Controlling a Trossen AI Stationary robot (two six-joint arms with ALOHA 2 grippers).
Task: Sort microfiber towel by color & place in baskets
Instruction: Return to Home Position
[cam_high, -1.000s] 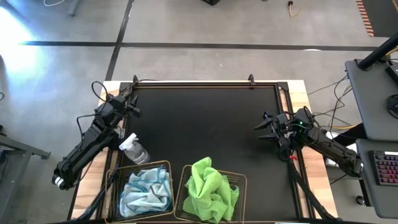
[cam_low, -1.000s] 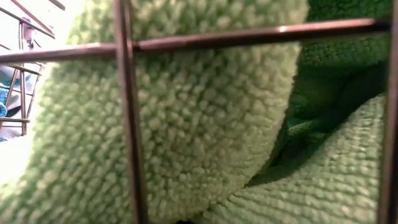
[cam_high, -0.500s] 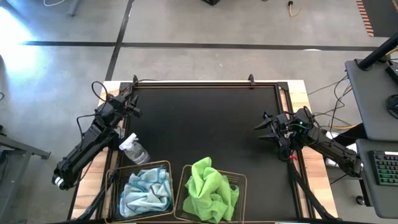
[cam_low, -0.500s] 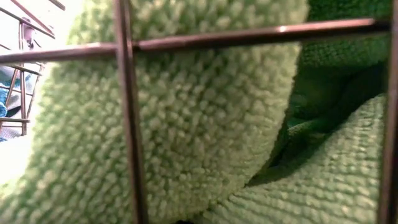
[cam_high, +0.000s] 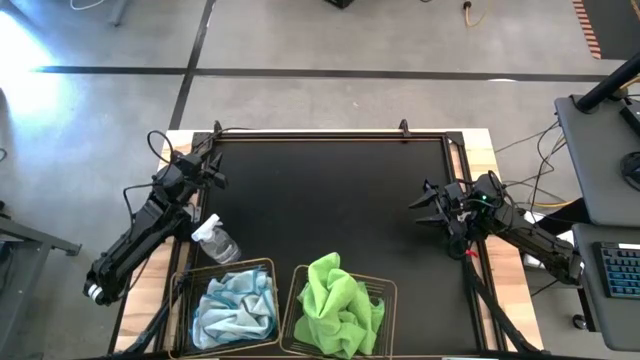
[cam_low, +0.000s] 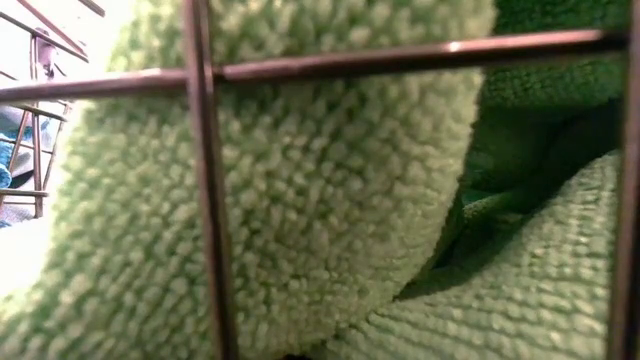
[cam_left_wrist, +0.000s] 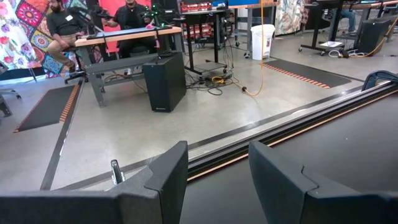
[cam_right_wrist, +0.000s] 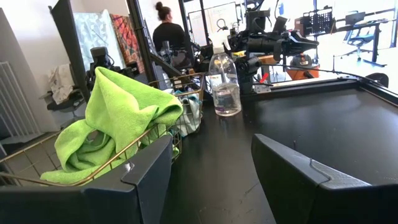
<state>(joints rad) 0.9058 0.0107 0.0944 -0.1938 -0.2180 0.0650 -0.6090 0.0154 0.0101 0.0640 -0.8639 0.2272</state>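
Sorting looks finished on the counter (cam_high: 482, 142). The lime green towels (cam_high: 338, 305) are heaped in the right basket (cam_high: 388, 296) and the pale blue towels (cam_high: 235, 308) lie in the left basket (cam_high: 224, 265). The two baskets sit side by side at the near edge. I see no cloth on the black mat (cam_high: 330, 190), so I judge that only the parking of my arms remains.

My left arm (cam_high: 150, 225) sits at the mat's left edge, toward the far corner. The left jaws are spread wide with nothing in them and aim out over the far edge into the room. My right arm (cam_high: 520, 235) sits at the mat's right edge. The right jaws are just as wide and empty, pointing left across the mat. Both hang well apart from the baskets, which fits a resting pose rather than a reach.

The clear spray bottle (cam_high: 217, 241) stands upright just beyond the left basket's far-left corner. It plays no part in the sort.

Much is hidden. The low view is filled by green towel pressed against the right basket's wire, with only a sliver of blue at its left side. The baskets' near rims are cut off in the high view. I cannot count the towels in either heap. A person (cam_right_wrist: 165, 31) stands in the room beyond, back turned.
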